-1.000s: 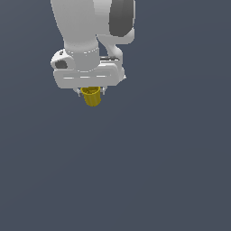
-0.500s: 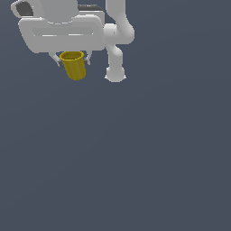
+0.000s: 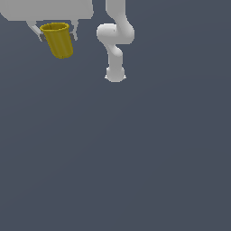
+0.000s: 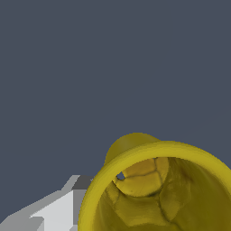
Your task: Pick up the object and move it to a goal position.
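The object is a small mustard-yellow ribbed cup (image 3: 57, 39) with a rimmed mouth. It hangs between the fingers of my white gripper (image 3: 55, 30) at the upper left of the exterior view, high above the dark grey floor, tilted slightly. One finger (image 3: 35, 30) shows on the cup's left side, the other on its right side. The gripper is shut on the cup. In the wrist view the cup (image 4: 158, 189) fills the lower part, its open mouth facing the camera, with one finger (image 4: 54, 210) beside it.
The arm's white base and links (image 3: 115, 45) stand at the upper middle of the exterior view. The dark grey floor (image 3: 135, 158) spreads below. No goal marker shows.
The gripper with the cup has moved toward the exterior view's upper left and closer to the camera. The cup stays held. The arm's base has come into view.
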Action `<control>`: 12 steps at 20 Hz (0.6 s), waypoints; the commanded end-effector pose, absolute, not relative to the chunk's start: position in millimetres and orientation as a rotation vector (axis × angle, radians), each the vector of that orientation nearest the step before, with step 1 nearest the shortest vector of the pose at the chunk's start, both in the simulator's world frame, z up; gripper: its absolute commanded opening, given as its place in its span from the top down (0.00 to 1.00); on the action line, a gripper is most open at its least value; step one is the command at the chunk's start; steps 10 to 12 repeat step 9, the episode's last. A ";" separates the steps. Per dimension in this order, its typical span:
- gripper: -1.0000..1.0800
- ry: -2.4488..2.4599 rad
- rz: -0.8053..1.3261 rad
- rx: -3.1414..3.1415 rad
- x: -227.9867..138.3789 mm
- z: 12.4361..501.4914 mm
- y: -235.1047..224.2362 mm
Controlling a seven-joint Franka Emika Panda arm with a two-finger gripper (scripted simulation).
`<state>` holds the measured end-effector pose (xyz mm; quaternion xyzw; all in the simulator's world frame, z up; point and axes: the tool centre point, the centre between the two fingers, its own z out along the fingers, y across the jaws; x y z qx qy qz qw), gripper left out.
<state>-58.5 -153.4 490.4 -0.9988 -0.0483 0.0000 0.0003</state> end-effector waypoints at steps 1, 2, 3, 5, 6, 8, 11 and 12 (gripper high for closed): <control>1.00 -0.153 0.000 -3.137 -59.4 500.2 -156.9; 1.00 -0.153 0.000 -3.137 -59.5 502.8 -158.0; 1.00 -0.153 0.000 -3.137 -59.6 504.9 -158.9; 1.00 -0.153 0.000 -3.138 -59.6 508.1 -159.8; 1.00 -0.153 0.000 -3.138 -59.6 509.2 -160.2; 1.00 -0.153 0.000 -3.138 -59.6 510.4 -160.7; 1.00 -0.153 0.000 -3.138 -59.6 510.5 -160.8; 1.00 -0.153 0.000 -3.138 -59.6 510.5 -160.8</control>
